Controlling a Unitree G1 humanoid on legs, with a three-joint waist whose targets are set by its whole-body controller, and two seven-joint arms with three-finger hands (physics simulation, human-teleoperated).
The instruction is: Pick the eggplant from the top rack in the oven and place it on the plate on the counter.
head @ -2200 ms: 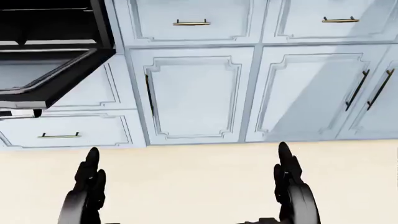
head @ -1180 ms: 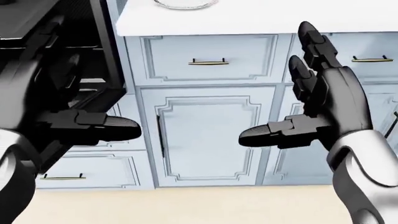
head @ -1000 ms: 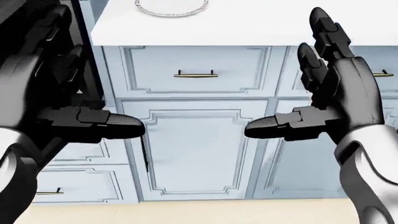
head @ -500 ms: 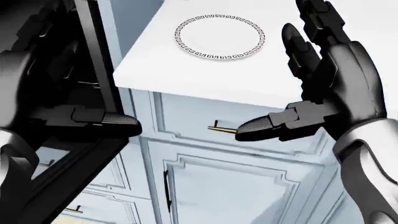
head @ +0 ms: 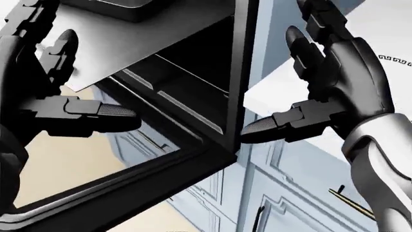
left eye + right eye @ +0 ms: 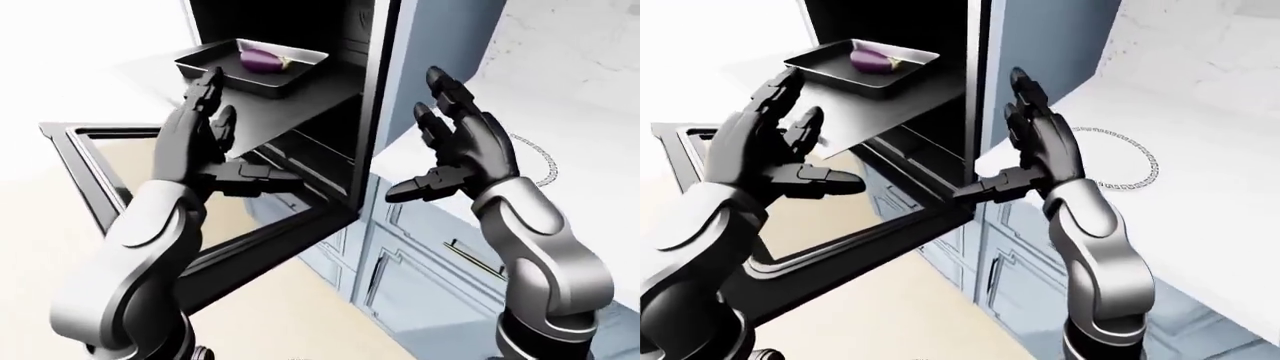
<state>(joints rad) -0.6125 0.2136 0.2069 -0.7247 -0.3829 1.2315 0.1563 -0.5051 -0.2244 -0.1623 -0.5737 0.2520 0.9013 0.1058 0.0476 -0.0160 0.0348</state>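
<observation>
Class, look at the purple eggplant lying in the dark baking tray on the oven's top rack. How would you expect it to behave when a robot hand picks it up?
The purple eggplant looks rounded and elongated, so it would probably roll if nudged inside the dark baking tray. Its skin appears smooth and glossy, so it may slip between hard fingers. It keeps its shape lying there, suggesting it is stiff rather than floppy.

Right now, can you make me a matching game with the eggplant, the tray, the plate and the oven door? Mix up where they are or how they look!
Things:
1. eggplant
2. tray
3. plate
4. oven door

Clues:
A. hanging open, below the rack
B. purple, lying in the tray
C. white with a patterned rim, on the counter
D. dark, sitting on the top rack

Pairs: 1-B, 2-D, 3-C, 4-A
</observation>
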